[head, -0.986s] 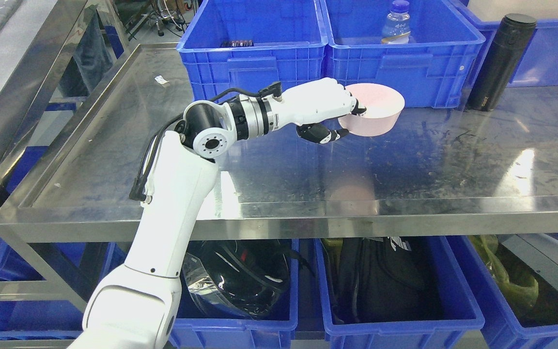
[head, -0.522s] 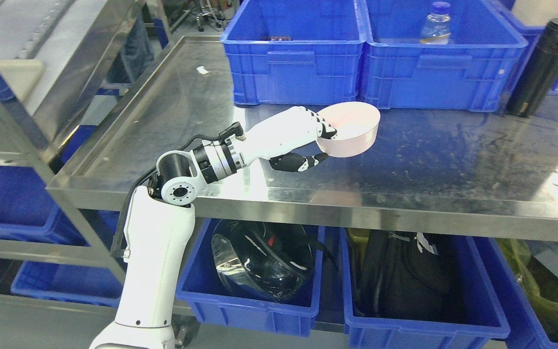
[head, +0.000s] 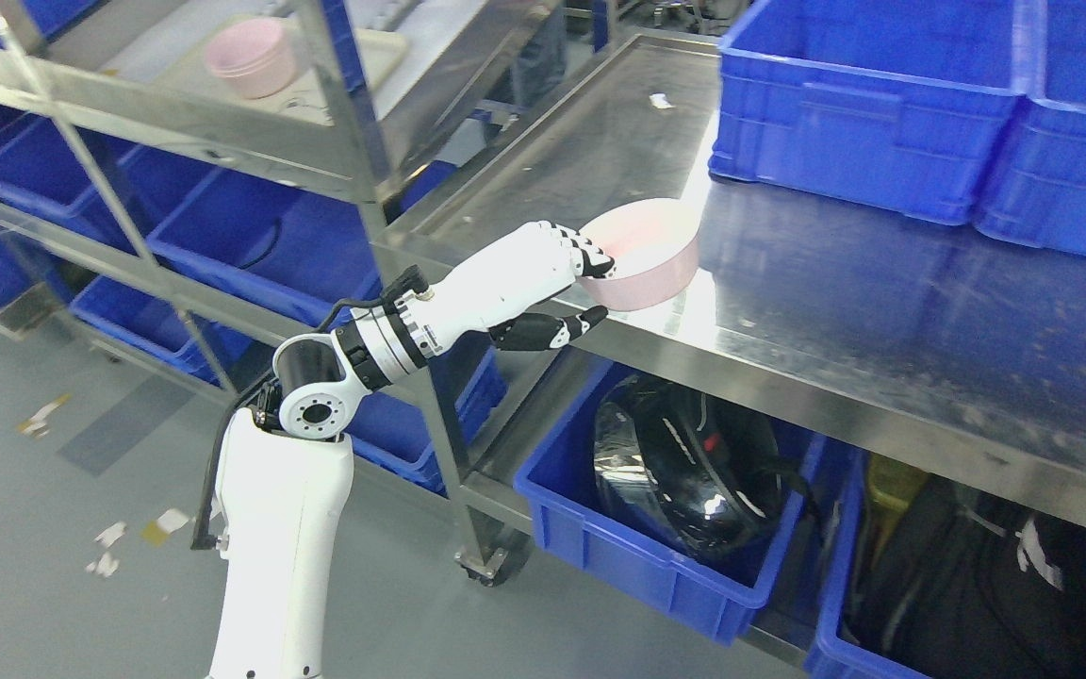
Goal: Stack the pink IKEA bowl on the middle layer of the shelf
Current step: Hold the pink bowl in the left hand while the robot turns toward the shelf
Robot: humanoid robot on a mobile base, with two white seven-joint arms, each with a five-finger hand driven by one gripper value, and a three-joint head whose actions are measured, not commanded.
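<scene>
One robot hand (head: pixel 543 283) grips the pink bowl (head: pixel 645 253) over the steel table (head: pixel 882 311), shelf upright (head: pixel 364 189) just beside.

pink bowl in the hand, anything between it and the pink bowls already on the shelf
The steel upright post at the shelf's corner stands between the round pink plastic bowl, gripped by the white left hand, and the stacked pink bowls on the metal shelf. Nothing else visible intervenes.

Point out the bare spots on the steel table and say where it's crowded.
The steel table is bare from the blue bins down to its front edge, right of the pink bowl gripped by the left hand. The strip left of the bins is bare except a paper scrap. The bins crowd the back.
</scene>
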